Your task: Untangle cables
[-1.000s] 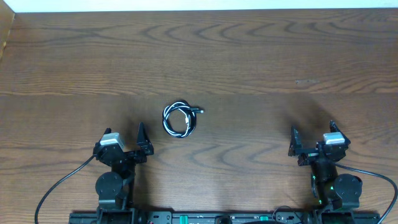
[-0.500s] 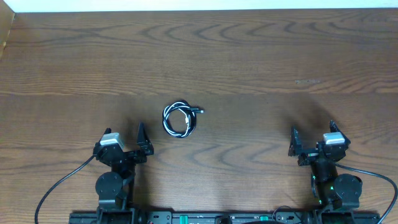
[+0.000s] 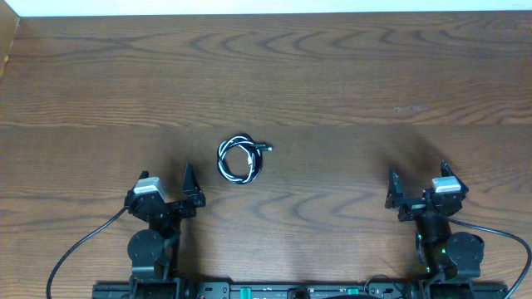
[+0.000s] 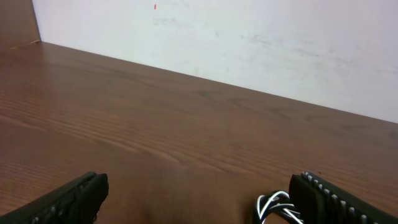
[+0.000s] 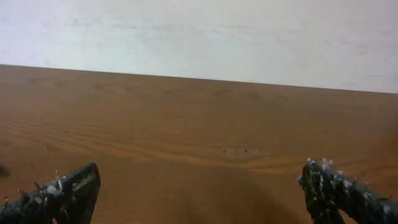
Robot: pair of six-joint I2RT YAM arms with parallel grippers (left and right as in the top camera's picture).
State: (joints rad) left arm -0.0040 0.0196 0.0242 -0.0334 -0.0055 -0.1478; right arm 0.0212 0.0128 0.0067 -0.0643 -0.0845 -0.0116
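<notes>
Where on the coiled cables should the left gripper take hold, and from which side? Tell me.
Probably the plug end sticking out at the upper right of the cables: it stands free of the flat loop. Come straight down from above with the open left gripper, jaws across it.
</notes>
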